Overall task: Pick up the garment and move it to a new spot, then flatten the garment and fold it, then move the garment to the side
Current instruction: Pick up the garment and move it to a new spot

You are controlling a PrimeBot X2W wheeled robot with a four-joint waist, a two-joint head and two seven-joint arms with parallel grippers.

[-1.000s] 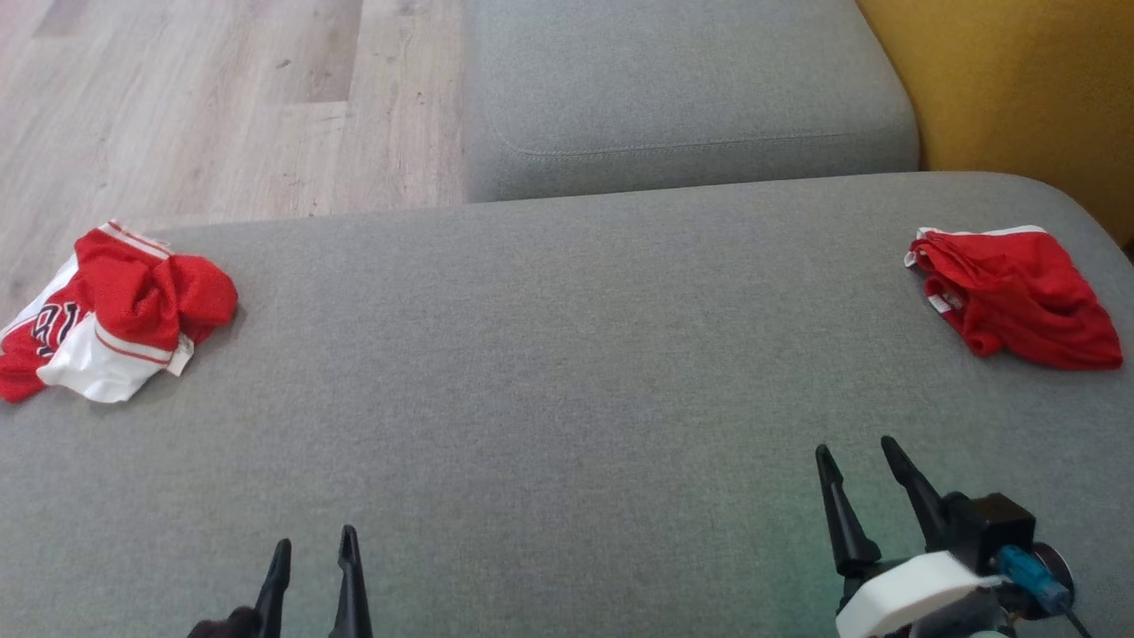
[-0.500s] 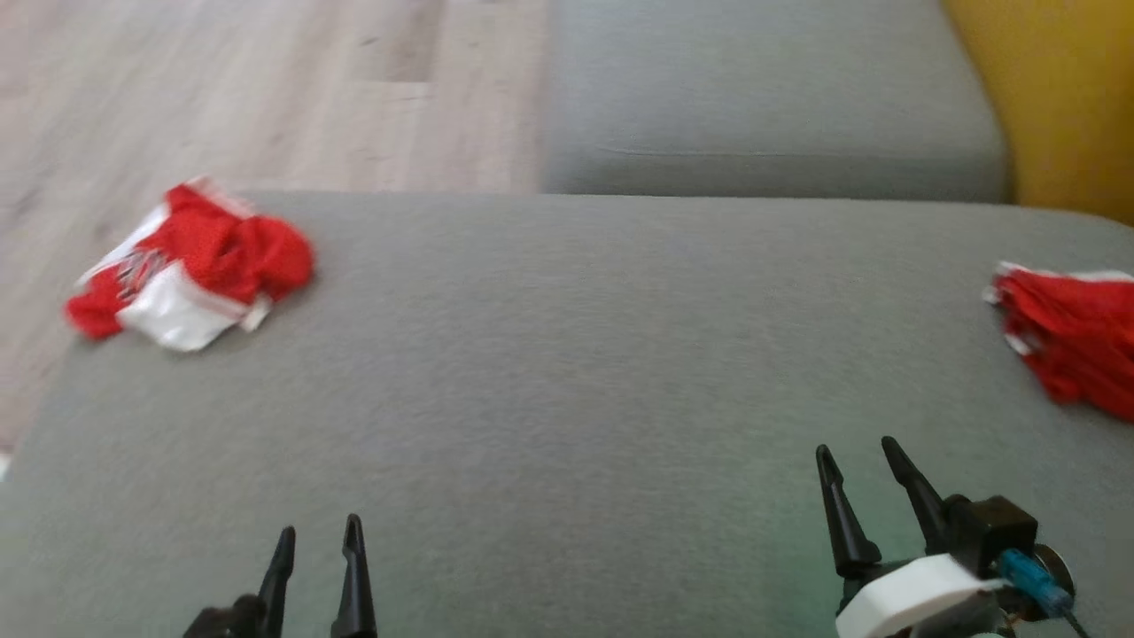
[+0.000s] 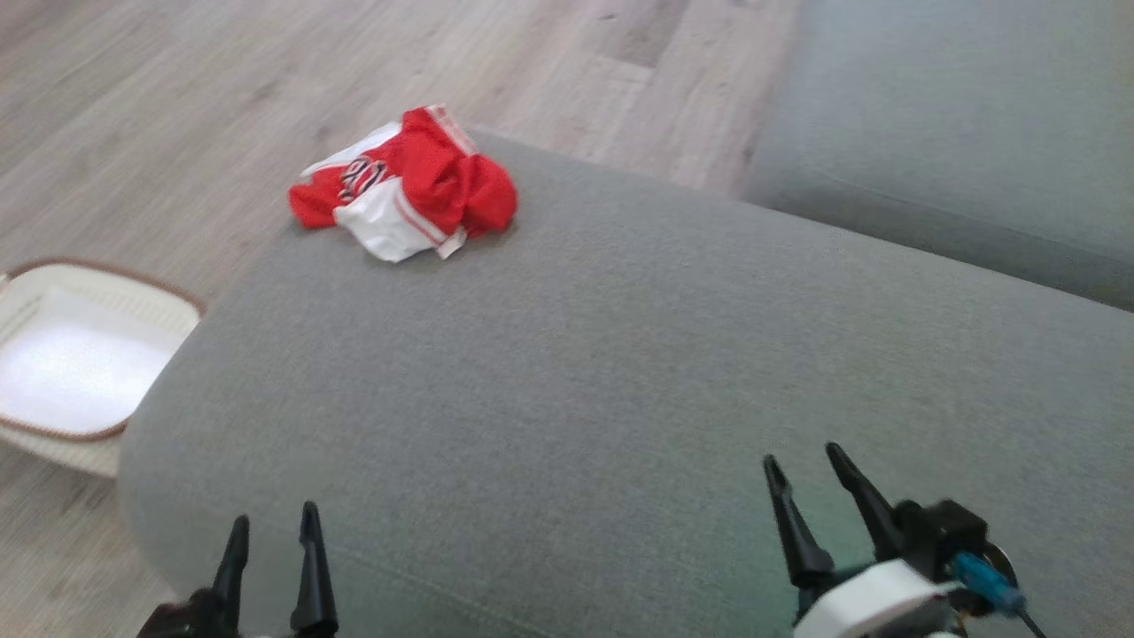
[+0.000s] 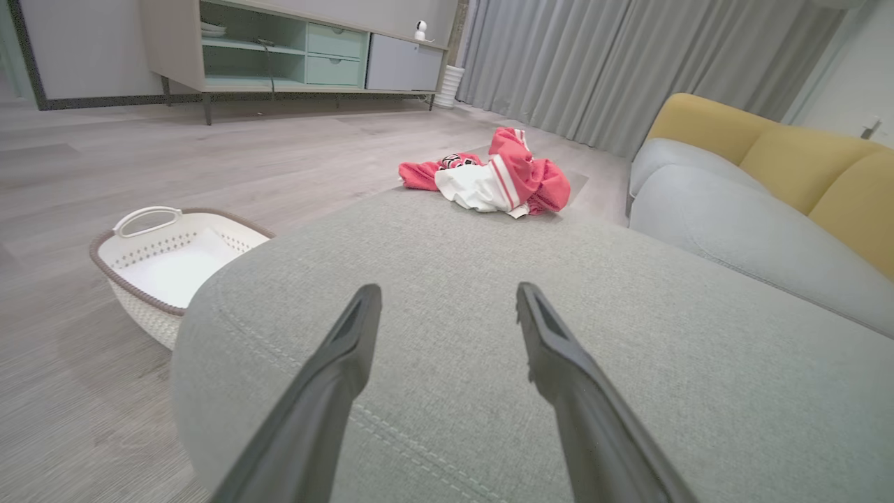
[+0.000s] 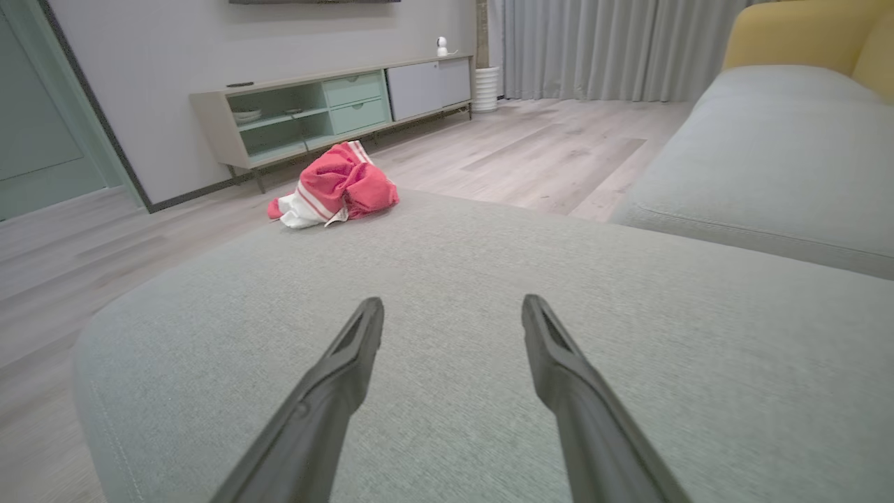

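One crumpled garment (image 3: 403, 197), one floor basket (image 3: 159, 292); left tool (image 3: 274, 512) and right tool (image 3: 801, 453) both spread, empty.

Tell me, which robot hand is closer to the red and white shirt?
Left. In the head view the left gripper is below the shirt, slightly left; the right gripper is far to its lower right.

The basket (image 3: 115, 285) runs off the left edge, and lettering on the garment (image 3: 403, 190) blurs unreadably.
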